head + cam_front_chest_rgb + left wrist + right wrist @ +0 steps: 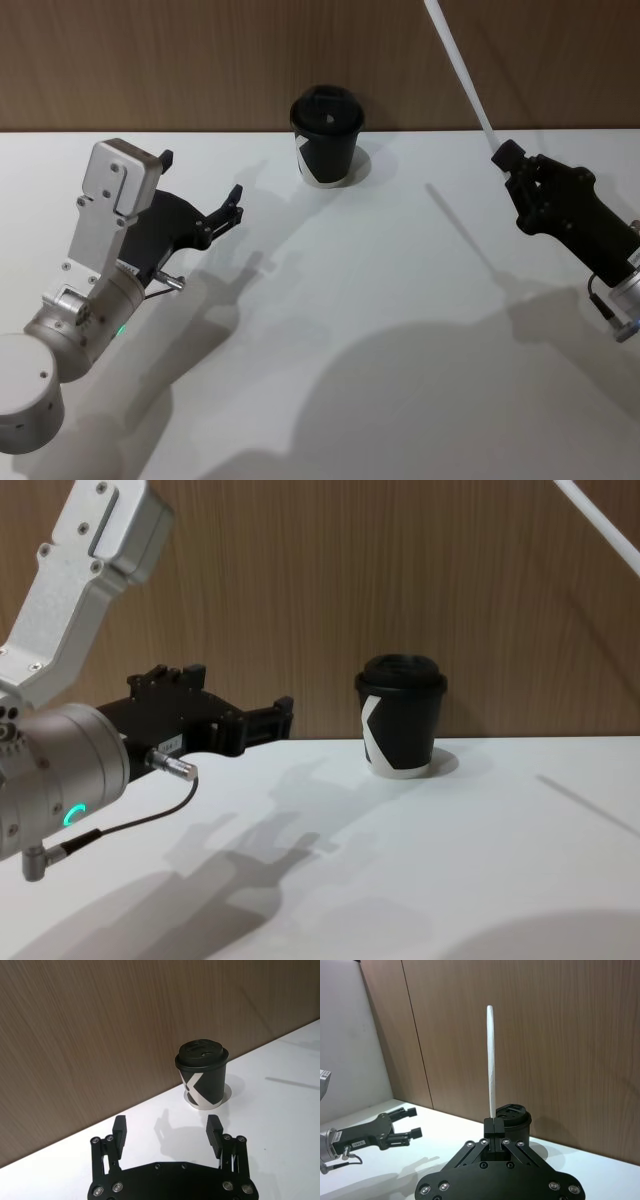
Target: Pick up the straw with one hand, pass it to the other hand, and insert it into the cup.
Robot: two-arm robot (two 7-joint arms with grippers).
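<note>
White counter (pixel 400 330) with a wood-panel wall (pixel 150 60) running behind it. Right tool (pixel 505 155) is hovering above the counter, clenched on the lower end of the white straw (pixel 460 75). Straw is sticking straight out beyond its fingertips, slanting up and away from the tool, with the far end running past the top edge of the head view. Black lidded cup (pixel 325 140) is standing upright on the counter against the wall, ahead of the right tool and off toward the left arm's side, well apart from it. Left tool (pixel 201 176) is hanging above the counter, released, fingers spread wide and pointing toward the cup. Cup is sitting ahead of those fingertips, near but apart. Both tools are well apart from each other, cup roughly between them and farther back. Green ring (pixel 70 815) is glowing on the left arm behind its tool, and a thin black cable (pixel 130 825) is looping beneath that arm.
</note>
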